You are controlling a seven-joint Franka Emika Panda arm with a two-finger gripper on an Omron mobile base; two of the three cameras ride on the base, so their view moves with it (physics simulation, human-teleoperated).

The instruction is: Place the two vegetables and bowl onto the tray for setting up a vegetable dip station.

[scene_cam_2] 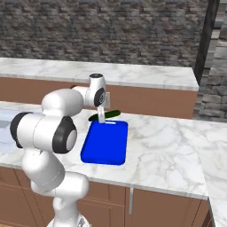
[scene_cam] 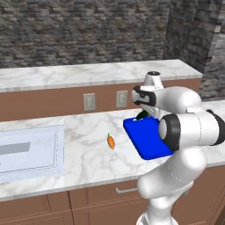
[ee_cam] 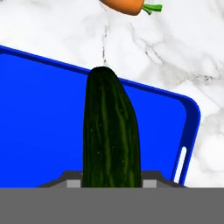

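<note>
Above the tray [ee_cam: 43,131], we find the gripper [scene_cam_2: 101,116] clamped on the cucumber [ee_cam: 111,135], poised for lowering. The carrot [scene_cam: 110,141] lies aside on the counter [scene_cam: 88,154].

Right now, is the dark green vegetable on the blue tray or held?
Held. The claw grips the slim dark green vegetable above the flat blue rectangular tray, not yet released.

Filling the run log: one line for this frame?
gripper: shut on dark green cucumber | cucumber: lifted over flat blue tray | small orange carrot: on marble counter, off tray
</note>
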